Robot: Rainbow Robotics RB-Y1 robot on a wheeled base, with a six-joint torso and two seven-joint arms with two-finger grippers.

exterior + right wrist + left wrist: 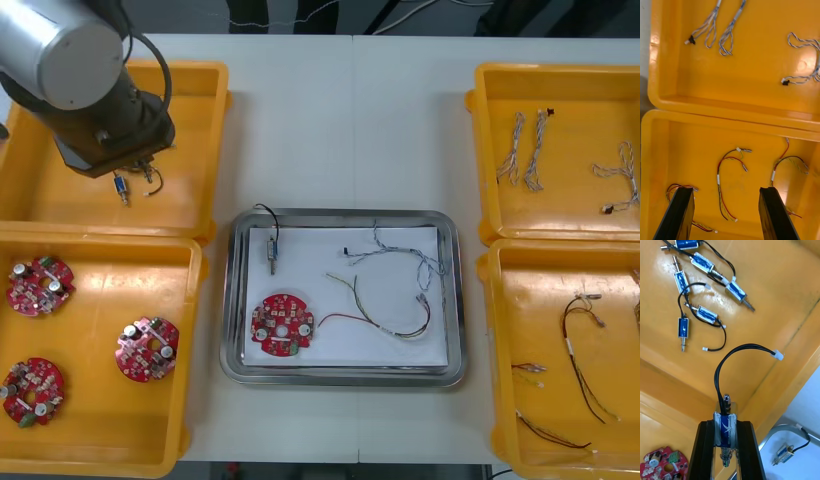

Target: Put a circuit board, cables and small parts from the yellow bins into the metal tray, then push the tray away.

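While L tool [725, 423] grips small metal part [725, 431], long axis along tool

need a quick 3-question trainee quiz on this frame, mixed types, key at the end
1. True or false: the left gripper is shut on a small metal part over the far-left bin.
2. How many circuit boards lie in the near-left bin? A) two B) three C) four
3. Fill in: the right gripper hangs open over the near-right bin, which holds ____ cables.

Key: 1 true; 2 B; 3 red and yellow cables.
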